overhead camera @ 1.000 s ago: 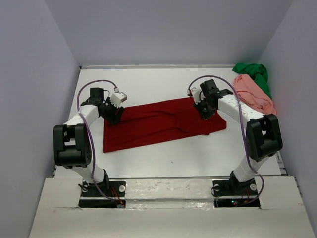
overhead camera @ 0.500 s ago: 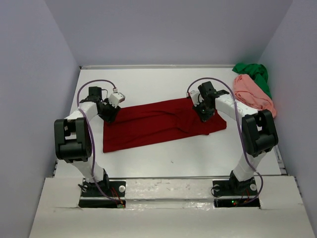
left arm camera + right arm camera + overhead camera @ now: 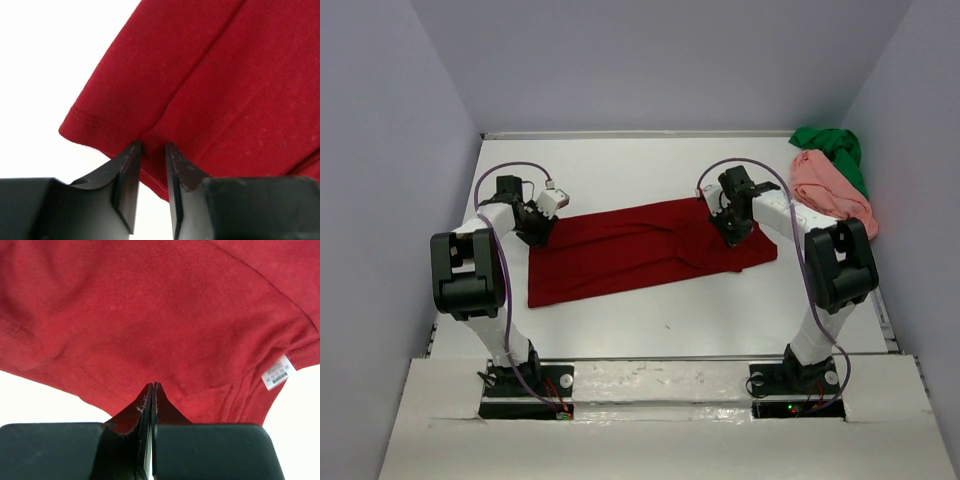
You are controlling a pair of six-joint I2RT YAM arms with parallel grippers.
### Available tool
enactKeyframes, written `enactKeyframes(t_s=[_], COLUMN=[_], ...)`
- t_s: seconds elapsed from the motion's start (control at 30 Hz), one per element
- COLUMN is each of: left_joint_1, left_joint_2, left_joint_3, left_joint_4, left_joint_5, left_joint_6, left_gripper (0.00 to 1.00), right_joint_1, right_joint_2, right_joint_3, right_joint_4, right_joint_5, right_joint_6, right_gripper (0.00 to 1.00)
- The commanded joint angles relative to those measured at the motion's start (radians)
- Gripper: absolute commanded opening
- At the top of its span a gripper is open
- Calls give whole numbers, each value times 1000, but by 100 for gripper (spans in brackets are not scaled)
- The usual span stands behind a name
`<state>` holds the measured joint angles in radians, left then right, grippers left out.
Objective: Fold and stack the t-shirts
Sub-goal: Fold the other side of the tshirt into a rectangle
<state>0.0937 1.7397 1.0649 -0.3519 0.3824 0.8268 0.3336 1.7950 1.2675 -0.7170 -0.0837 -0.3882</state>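
so the dark red t-shirt (image 3: 650,250) is spread out flat across the middle of the table (image 3: 620,170), long side running left to right, a few creases toward its right half; the salmon pink t-shirt (image 3: 832,190) is bunched up at the far right edge with the bright green t-shirt (image 3: 832,147) crumpled right behind it, touching it, both well apart from the red one; left gripper (image 3: 152,147) sits on the red shirt's far left corner by the stitched hem, fingers only a narrow gap apart with a little ridge of cloth between the tips, honestly can't tell if it's actually pinched; right gripper (image 3: 151,386) is down on the shirt's far right part near the collar, fingers pressed fully together, tips on the fabric, can't tell if any cloth is caught; a white label (image 3: 276,372) shows just to the side of it
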Motion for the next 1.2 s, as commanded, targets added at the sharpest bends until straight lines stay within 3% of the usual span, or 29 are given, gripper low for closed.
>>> enactKeyframes(t_s=[0.0,0.17,0.33,0.53,0.73,1.17], left_joint_1=[5,5,6,6,6,6], left_joint_2=[0,-11,-9,-11,-25,-9], left_joint_3=[37,27,27,37,47,40], left_joint_4=[-33,-39,-45,-59,-70,-64], left_joint_5=[21,27,24,24,27,47], left_joint_6=[38,44,40,35,31,15], left_gripper=[34,11,0,0,0,0], right_joint_1=[-10,-21,-21,-41,-73,-82], right_joint_2=[76,161,169,167,173,372], right_joint_3=[47,171,318,486,509,589], right_joint_4=[37,25,-36,-139,-121,-48], right_joint_5=[50,27,-14,-94,-88,-50], right_joint_6=[15,38,26,6,-6,9], right_gripper=[0,0,0,0,0,0])
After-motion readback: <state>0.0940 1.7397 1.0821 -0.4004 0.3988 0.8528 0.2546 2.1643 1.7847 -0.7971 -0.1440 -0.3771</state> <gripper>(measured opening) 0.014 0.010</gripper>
